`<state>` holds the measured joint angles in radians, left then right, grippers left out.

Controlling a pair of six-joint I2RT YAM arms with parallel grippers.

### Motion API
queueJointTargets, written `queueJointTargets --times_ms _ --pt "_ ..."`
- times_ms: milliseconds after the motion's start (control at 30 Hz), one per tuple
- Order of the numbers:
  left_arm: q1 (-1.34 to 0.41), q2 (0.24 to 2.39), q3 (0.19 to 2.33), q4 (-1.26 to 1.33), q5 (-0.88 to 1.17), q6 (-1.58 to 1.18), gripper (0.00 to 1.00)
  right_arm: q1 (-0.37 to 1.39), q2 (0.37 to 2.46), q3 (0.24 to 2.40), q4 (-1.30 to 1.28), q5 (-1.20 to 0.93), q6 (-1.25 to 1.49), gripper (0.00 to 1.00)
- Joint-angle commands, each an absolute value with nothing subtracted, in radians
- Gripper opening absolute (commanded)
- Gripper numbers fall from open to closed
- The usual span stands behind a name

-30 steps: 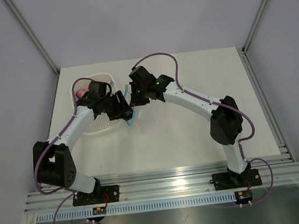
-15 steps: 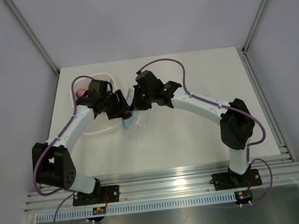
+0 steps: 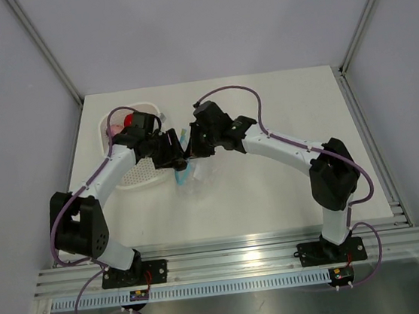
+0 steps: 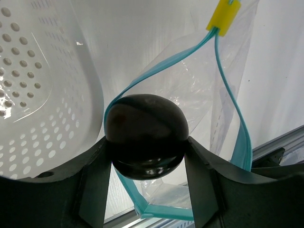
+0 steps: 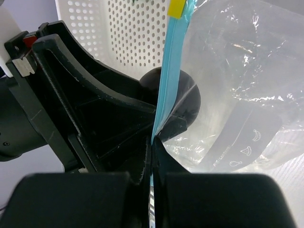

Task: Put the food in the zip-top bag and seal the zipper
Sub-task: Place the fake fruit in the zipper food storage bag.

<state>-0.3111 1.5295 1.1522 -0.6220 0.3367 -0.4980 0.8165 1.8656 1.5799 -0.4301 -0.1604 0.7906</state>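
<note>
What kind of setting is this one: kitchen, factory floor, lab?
Most likely a lab robot cell, not a kitchen: a white table boxed in by plain grey panels, two robot arms bolted to an aluminium rail, and a perforated plastic basket as a prop.

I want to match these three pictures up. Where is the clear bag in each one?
Top: bag mid-table, just right of the basket.
Left wrist: right half, behind the dark ball.
Right wrist: right half, its blue strip at centre.
Landmark: the basket, left of the bag in every view.
</note>
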Motion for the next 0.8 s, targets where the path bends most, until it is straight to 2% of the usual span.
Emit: queueJointTargets --times_ms 0,167,233,267,300,333,367,400,600,767 --pt "-0.33 1.519 1.203 -0.48 0.52 -0.529 0.0 0.828 1.822 1.559 -0.318 -0.319 0.804 0.0" --pt "-0.331 1.529 1.186 -0.381 0.638 -0.574 0.0 0.813 1.799 1.529 -0.293 -0.339 0.798 0.0" --pt "-0.333 1.54 1.184 -0.377 0.661 -0.566 0.05 0.805 1.787 1.517 -0.29 -0.339 0.799 0.0" --pt "-0.333 1.543 1.19 -0.39 0.663 -0.56 0.14 0.801 1.784 1.506 -0.285 -0.341 0.799 0.0" --pt "-0.333 1.545 1.193 -0.415 0.637 -0.539 0.37 0.796 1.776 1.496 -0.279 -0.342 0.802 0.0" --pt "-0.333 1.542 1.193 -0.416 0.637 -0.538 0.37 0.796 1.776 1.496 -0.279 -0.342 0.804 0.0" --pt "-0.333 1.54 1.192 -0.425 0.632 -0.535 0.51 0.798 1.775 1.493 -0.276 -0.345 0.805 0.0" --pt "-0.333 1.537 1.192 -0.428 0.624 -0.532 0.56 0.796 1.776 1.493 -0.275 -0.347 0.807 0.0" --pt "-0.333 1.516 1.189 -0.439 0.612 -0.526 0.69 0.796 1.787 1.485 -0.258 -0.356 0.816 0.0" --pt "-0.333 1.502 1.186 -0.439 0.606 -0.531 0.75 0.798 1.789 1.482 -0.256 -0.357 0.819 0.0"
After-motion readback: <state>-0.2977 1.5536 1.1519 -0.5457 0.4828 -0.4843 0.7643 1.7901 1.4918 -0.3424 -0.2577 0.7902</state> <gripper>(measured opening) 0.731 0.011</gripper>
